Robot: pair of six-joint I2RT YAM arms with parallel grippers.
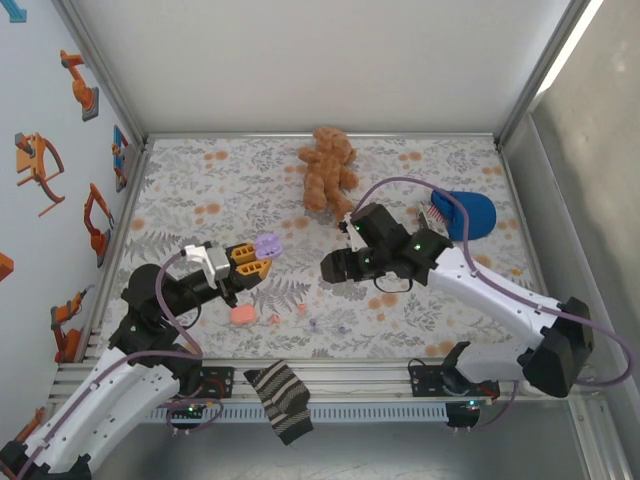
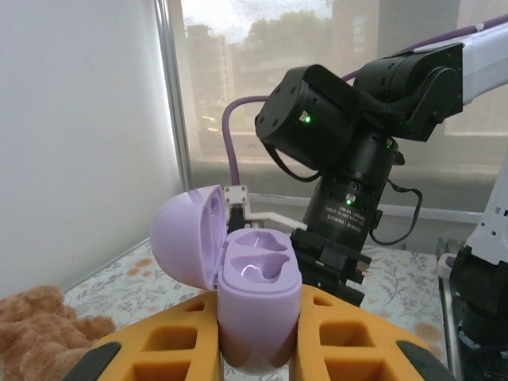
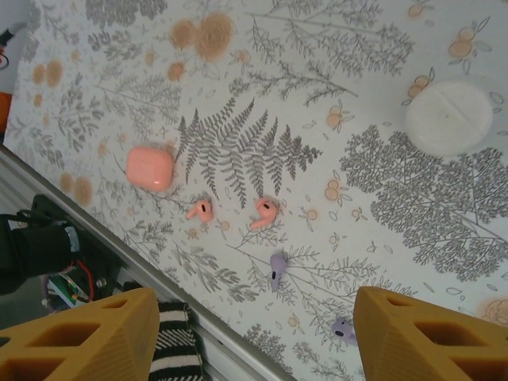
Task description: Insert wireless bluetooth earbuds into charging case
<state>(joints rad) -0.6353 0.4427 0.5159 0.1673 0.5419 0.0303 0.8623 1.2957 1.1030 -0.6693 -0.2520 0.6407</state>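
My left gripper [image 2: 258, 349] is shut on a lilac charging case [image 2: 258, 309], held upright above the table with its lid [image 2: 186, 238] swung open to the left and both wells empty; from above the case [image 1: 267, 245] sits at the tip of the left gripper [image 1: 255, 262]. A closed salmon-pink charging case [image 3: 149, 167] lies on the mat. Beside it lie two pink earbuds [image 3: 200, 210] [image 3: 264, 213], and two lilac earbuds [image 3: 277, 268] [image 3: 343, 329] lie further along. My right gripper [image 3: 254, 337] hovers open above the lilac earbuds, holding nothing.
A white round disc [image 3: 449, 117] lies on the mat beyond the earbuds. A teddy bear [image 1: 327, 167] sits at the back, a blue object [image 1: 463, 213] at the right. A striped sock [image 1: 281, 400] hangs over the front rail.
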